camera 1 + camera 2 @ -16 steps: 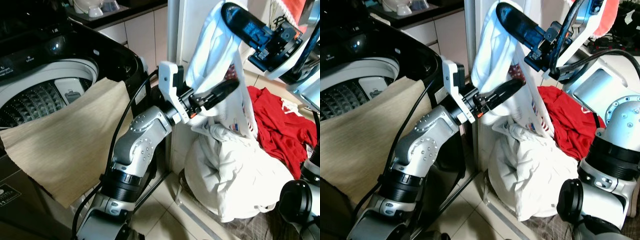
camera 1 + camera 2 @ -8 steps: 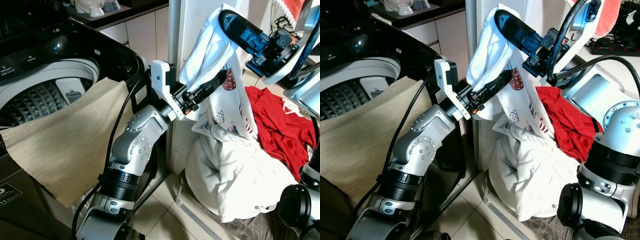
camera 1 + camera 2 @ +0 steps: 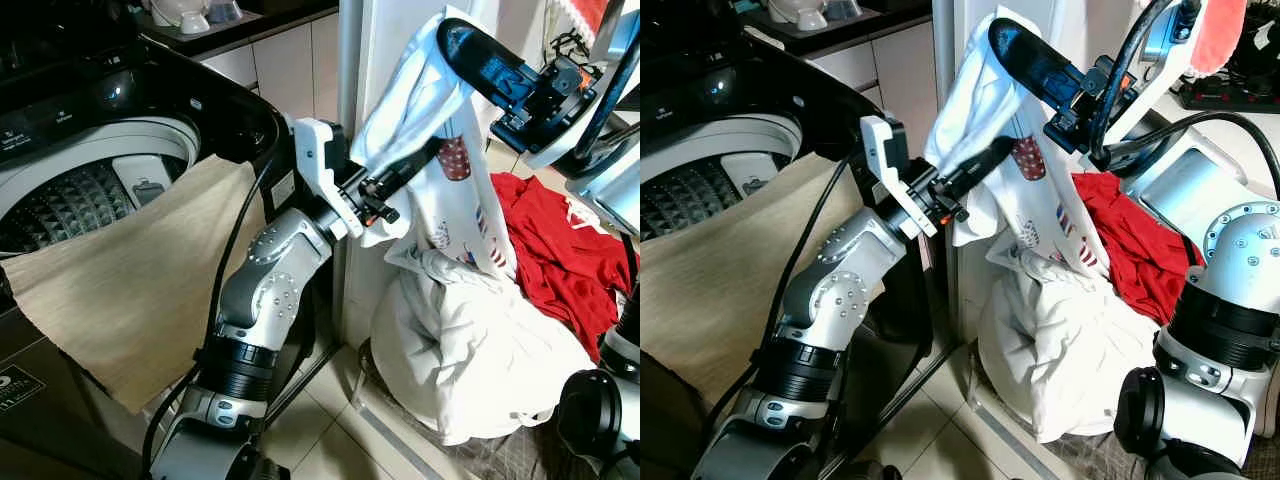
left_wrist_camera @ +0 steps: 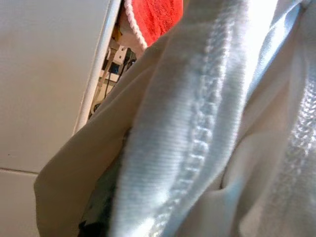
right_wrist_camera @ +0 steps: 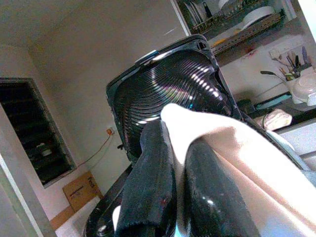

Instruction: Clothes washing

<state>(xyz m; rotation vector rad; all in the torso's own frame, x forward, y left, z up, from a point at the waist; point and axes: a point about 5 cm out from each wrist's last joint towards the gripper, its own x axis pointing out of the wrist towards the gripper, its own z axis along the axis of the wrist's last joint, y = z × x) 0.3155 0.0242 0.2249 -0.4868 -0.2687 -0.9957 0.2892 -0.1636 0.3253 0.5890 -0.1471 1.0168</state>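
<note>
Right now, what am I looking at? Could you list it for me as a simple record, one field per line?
Held item: white printed garment, lifted above the laundry heap
Right gripper: shut on the garment's top edge, raised high
Left gripper: against the garment lower down; fingers in plain view
Washing machine: lid open, drum visible, on the robot's left
Over its rim: beige cloth
On a low cloth-covered seat: white bundle, red garment

Behind the laundry area I see a dark kitchen counter (image 3: 235, 28) with white crockery (image 3: 185, 12) on it, above cream cabinet doors (image 3: 285, 65). A white door frame (image 3: 945, 90) stands upright beside them. The floor is pale tile (image 3: 330, 440). From the right wrist I see a dish rack (image 5: 237, 24) holding plates — and a dark louvred window (image 5: 34, 128).
</note>
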